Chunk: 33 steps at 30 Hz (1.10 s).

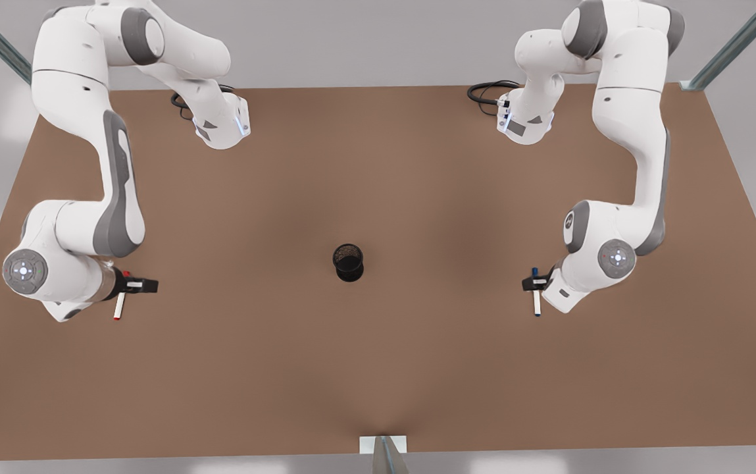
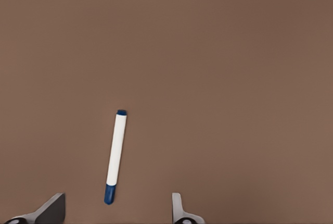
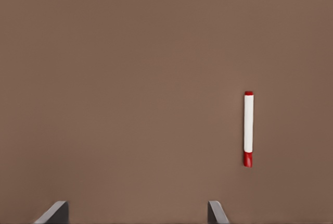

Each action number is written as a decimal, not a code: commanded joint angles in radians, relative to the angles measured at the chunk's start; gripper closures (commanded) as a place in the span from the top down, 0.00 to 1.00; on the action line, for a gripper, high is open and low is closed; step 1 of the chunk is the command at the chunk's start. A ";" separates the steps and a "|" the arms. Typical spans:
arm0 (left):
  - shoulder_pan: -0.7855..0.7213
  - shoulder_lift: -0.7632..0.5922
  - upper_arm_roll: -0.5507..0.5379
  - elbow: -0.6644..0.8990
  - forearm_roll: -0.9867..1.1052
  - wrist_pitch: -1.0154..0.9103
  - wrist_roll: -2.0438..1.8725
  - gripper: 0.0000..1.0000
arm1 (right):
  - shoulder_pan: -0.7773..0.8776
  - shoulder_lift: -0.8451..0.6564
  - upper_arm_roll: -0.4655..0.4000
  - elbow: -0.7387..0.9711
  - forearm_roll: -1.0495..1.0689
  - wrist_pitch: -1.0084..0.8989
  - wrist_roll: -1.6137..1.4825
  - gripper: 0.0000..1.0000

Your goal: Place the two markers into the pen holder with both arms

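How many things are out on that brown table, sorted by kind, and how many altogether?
Markers: 2, a red-capped one under the right gripper and a blue-capped one under the left gripper, both lying flat
Pen holders: 1, the black mesh cup mid-table
Robot arms: 2, both grippers open
Total: 5

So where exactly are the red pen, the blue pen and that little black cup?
red marker (image 3: 248, 125), right wrist view, middle of its white barrel.
blue marker (image 2: 116, 148), left wrist view, middle of its white barrel.
pen holder (image 1: 349, 265), front view, on its black mesh wall.
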 commanded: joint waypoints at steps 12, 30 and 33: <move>0.038 0.110 0.005 -0.019 0.009 0.255 0.201 0.60 | -0.182 0.210 -0.001 -0.079 -0.003 0.398 -0.225 1.00; 0.044 0.204 0.008 -0.022 0.010 0.288 0.305 0.52 | -0.251 0.316 -0.004 -0.081 -0.071 0.483 -0.363 0.70; 0.049 0.208 0.008 -0.022 0.010 0.288 0.316 0.50 | -0.251 0.316 -0.004 -0.081 -0.071 0.481 -0.363 0.64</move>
